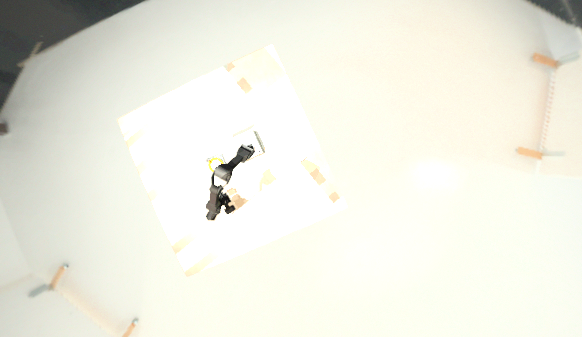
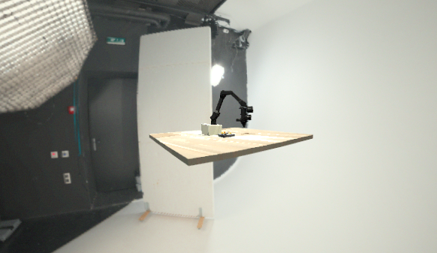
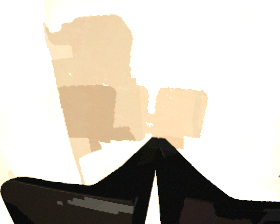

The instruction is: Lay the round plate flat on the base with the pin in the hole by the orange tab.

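Broadly, the wooden table (image 2: 240, 146) is carrying everything, with the arm (image 2: 225, 101) arching out from its pale mount (image 2: 211, 128) and hanging the gripper (image 2: 244, 123) above the surface, well to the side of the dark base (image 2: 227, 134). The round plate (image 1: 215, 163) is showing as a yellow ring just beside the arm's elbow in the top view, untouched. The fingers are pressing together on nothing, tips meeting. That suits a nudge: coming in low beside the orange tab, which is too small to make out, and turning the plate gently seems wisest, since a hard push could lift it off the post.
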Available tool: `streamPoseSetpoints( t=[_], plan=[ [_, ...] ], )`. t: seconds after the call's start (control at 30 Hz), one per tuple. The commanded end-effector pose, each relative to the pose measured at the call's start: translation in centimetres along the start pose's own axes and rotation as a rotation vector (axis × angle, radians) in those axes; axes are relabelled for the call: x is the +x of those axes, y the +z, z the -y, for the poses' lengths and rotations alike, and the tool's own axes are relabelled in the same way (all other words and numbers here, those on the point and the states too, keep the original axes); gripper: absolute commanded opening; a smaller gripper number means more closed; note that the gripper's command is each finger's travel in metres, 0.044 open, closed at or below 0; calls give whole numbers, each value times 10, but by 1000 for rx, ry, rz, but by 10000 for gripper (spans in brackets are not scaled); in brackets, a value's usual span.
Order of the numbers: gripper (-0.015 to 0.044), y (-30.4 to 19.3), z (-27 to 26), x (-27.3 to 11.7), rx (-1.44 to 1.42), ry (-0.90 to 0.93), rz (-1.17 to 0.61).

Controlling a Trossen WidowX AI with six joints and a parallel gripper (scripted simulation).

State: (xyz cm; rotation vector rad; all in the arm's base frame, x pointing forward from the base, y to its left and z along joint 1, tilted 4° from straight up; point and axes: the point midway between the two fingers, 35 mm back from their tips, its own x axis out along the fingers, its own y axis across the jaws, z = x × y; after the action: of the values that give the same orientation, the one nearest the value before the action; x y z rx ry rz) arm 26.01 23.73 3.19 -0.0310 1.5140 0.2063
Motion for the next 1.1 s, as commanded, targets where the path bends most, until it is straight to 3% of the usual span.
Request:
streamPoseSetpoints(
  t=[0.0,0.3,0.6,0.77,1.07],
  plan=[
    [0,17,44,-6,8,-12,5],
    [0,36,163,-19,61,-40,13],
    [0,19,266,-29,108,-54,11],
    [0,16,273,-29,112,-54,10],
    [0,17,275,17,112,-54,10]
  ],
)
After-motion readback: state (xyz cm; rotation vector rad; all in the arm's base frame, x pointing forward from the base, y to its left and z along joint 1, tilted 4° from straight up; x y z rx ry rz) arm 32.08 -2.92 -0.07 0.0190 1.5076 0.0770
